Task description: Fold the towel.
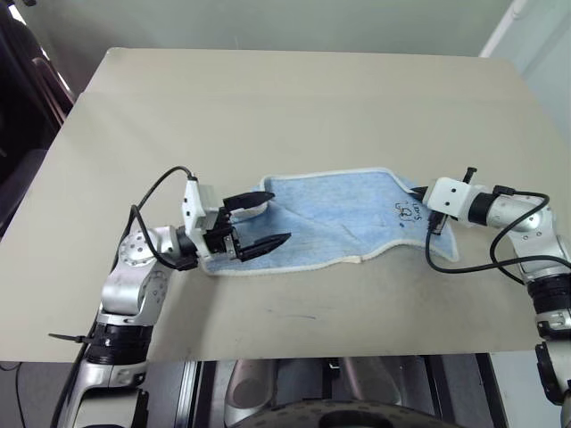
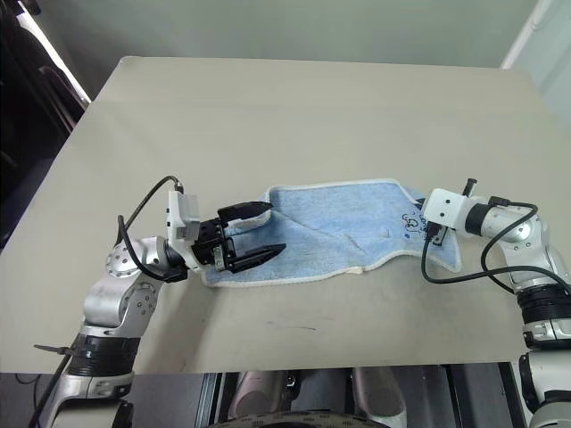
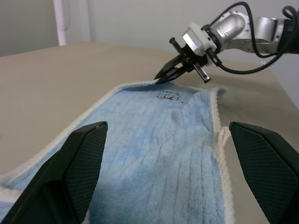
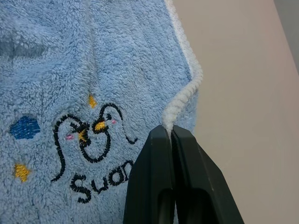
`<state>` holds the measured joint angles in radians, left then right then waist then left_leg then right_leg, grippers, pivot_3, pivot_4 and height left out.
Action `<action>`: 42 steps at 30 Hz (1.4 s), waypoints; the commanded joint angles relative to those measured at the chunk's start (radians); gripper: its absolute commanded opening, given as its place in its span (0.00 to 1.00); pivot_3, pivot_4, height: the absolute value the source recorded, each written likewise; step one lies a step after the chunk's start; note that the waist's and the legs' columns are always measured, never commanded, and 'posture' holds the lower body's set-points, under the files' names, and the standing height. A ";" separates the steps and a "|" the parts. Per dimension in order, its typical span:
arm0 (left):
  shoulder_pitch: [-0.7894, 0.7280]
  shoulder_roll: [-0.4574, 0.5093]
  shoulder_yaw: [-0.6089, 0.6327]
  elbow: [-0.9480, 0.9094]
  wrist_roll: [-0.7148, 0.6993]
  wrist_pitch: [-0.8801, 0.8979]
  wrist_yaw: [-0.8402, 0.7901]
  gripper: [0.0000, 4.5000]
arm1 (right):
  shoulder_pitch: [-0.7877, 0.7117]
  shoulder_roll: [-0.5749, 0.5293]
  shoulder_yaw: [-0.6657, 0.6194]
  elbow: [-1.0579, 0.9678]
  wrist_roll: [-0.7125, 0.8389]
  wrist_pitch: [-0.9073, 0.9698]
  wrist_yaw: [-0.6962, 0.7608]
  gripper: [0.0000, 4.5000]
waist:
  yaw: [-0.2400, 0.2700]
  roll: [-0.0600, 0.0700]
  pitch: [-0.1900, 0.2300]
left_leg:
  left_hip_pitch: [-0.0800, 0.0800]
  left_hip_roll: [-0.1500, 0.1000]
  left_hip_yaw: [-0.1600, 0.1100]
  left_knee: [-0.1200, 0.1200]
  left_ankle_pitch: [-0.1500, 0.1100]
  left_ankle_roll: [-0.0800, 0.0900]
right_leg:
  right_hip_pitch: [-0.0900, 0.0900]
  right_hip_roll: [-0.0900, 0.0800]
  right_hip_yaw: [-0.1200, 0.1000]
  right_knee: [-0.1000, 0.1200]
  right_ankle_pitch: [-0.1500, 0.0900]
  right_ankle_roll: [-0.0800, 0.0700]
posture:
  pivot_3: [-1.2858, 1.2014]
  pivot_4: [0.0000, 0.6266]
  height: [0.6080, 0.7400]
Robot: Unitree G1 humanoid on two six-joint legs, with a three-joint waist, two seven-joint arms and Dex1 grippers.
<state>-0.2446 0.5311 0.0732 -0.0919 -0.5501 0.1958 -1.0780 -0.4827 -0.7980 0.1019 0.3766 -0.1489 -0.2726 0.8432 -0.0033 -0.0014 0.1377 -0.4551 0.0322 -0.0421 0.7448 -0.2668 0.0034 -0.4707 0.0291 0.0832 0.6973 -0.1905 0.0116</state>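
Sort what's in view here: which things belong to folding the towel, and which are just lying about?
Part of the job:
- light blue towel, spread on the table
- right gripper, shut on the towel's white hem
- left gripper, open over the towel's other end

Just there:
- beige table

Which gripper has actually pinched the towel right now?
The right gripper: its fingers are shut on the towel's white hem beside the embroidered mark. The left gripper hangs wide open over the towel's other end.
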 commanded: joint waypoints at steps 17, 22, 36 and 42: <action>-0.246 -0.002 0.129 0.489 0.084 -0.209 0.064 1.00 | 0.016 -0.116 -0.224 -0.368 0.214 0.245 0.025 0.02 | 0.002 0.000 0.000 | -0.001 0.000 0.000 0.000 0.000 -0.001 | 0.000 0.000 0.000 0.000 0.000 0.000 | 0.52 0.24 0.68; -0.329 0.060 0.165 0.732 0.104 -0.256 0.015 1.00 | 0.003 -0.121 -0.262 -0.474 0.314 0.337 0.051 0.02 | 0.000 0.000 0.000 | -0.002 0.000 0.000 -0.001 0.001 -0.001 | -0.003 0.000 0.000 0.000 0.000 0.000 | 0.52 0.24 0.68; -0.452 0.140 0.117 0.690 0.052 0.053 -0.245 1.00 | 0.012 -0.169 -0.312 -0.640 0.458 0.525 0.102 0.02 | 0.007 0.000 0.000 | -0.013 -0.001 0.000 0.000 0.002 -0.002 | -0.012 -0.001 -0.001 0.000 -0.001 0.001 | 0.52 0.24 0.68; -0.346 0.188 0.056 0.453 0.060 0.148 -0.302 1.00 | 0.015 -0.179 -0.314 -0.646 0.461 0.536 0.110 0.02 | 0.002 0.000 0.000 | -0.016 -0.001 0.001 0.000 0.004 -0.004 | -0.017 0.000 -0.001 0.001 0.000 0.002 | 0.52 0.24 0.68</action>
<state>-0.5982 0.6996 0.1339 0.4236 -0.4891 0.3296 -1.3604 -0.4567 -0.9585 -0.1736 -0.2416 0.2920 0.2650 0.9447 -0.0012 -0.0015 0.1378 -0.4710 0.0315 -0.0415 0.7449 -0.2631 -0.0006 -0.4873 0.0286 0.0826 0.6987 -0.1905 0.0131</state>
